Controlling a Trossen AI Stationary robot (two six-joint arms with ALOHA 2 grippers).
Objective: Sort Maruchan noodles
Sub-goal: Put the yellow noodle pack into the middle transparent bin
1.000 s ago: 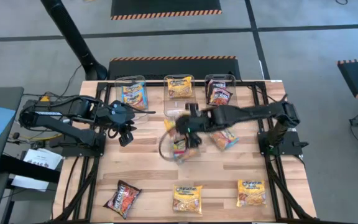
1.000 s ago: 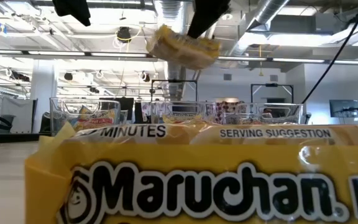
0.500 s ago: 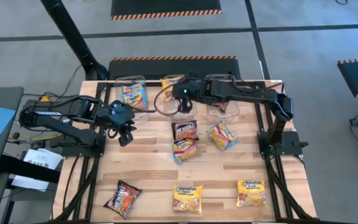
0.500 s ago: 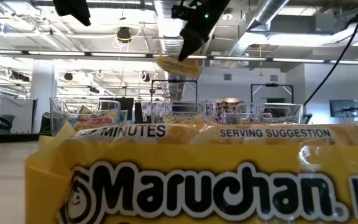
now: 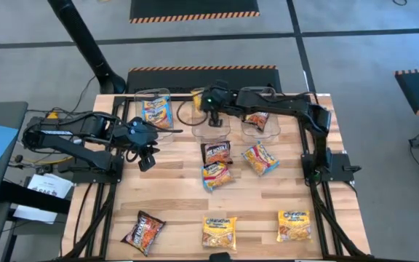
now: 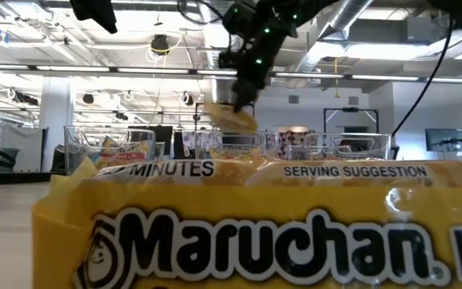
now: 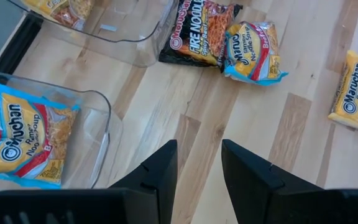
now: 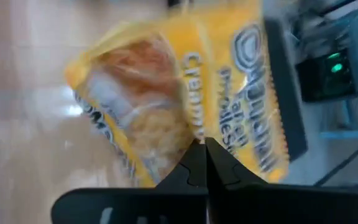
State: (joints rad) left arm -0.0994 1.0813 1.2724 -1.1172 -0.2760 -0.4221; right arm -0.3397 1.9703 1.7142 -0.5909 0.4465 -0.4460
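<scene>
Filling most of the low view is the front of a yellow packet [image 6: 255, 233] lying just before the lens, so the table behind it is hidden there. In the high view the right arm is covering much of the middle bin [image 5: 211, 120] and the right bin [image 5: 268, 124], so their contents are only partly showing; the dark patch under the arm in the right bin is probably a black-red packet, but this is hard to confirm. Counting loose packets on the table: two black-red ones [image 5: 217, 152] [image 5: 143, 232], two blue-pink ones [image 5: 215, 175] [image 5: 260, 158], and two yellow ones along the near edge [image 5: 220, 231] [image 5: 294, 225]. The left bin [image 5: 145, 98] is holding at least one blue-pink packet [image 5: 156, 111]; the left wrist view is showing two overlapping there. The right gripper [image 5: 211, 102] is reaching across from the right side and hanging over the middle bin at the table's far edge, its fingers pressed together on the edge of a yellow-orange packet [image 8: 185, 99], which is dangling below it in the low view, just above the bin rims. The left gripper [image 5: 148, 154] is waiting over the left part of the table, near the left bin, fingers apart and holding nothing.
</scene>
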